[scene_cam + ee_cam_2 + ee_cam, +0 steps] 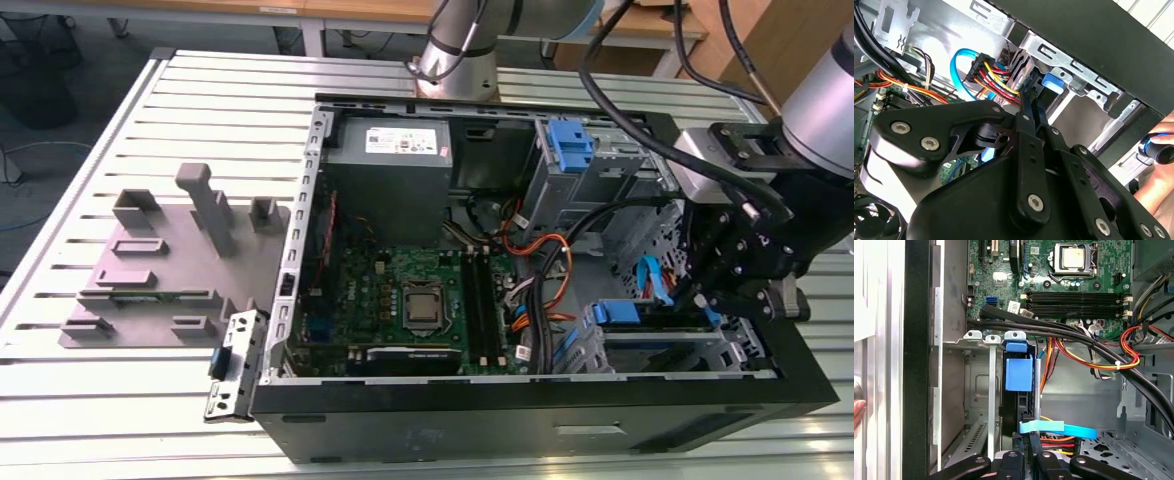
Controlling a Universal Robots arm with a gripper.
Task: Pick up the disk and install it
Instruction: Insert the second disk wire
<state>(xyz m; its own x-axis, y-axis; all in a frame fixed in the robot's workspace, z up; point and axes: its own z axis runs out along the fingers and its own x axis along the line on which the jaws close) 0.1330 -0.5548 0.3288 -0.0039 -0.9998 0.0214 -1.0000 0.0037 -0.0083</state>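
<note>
Standing on Edge: The Disk in Its Bay

Sitting on edge in the drive cage of the open computer case (534, 420), the disk (1019, 390) runs its long axis from the cage mouth back toward the gripper (1030, 440), with its blue end tab facing the motherboard (1074, 275). In the exterior view the same blue tab (617, 312) shows at the cage near the case's front corner on that view's right. The black fingers (1026, 117) look drawn close together at the disk's rear end, beside a flat blue cable (1056, 428) and a bundle of red and yellow wires (996, 80) (whether they actually pinch the drive I cannot tell). The case lies on its side on a ribbed aluminium table (134, 330), the black steel shell around a green board. A grey moulded fixture (167, 270) sits apart, toward the exterior view's left. A person's hand (1154, 175) holds a dark object away from the case's outer wall.
</note>
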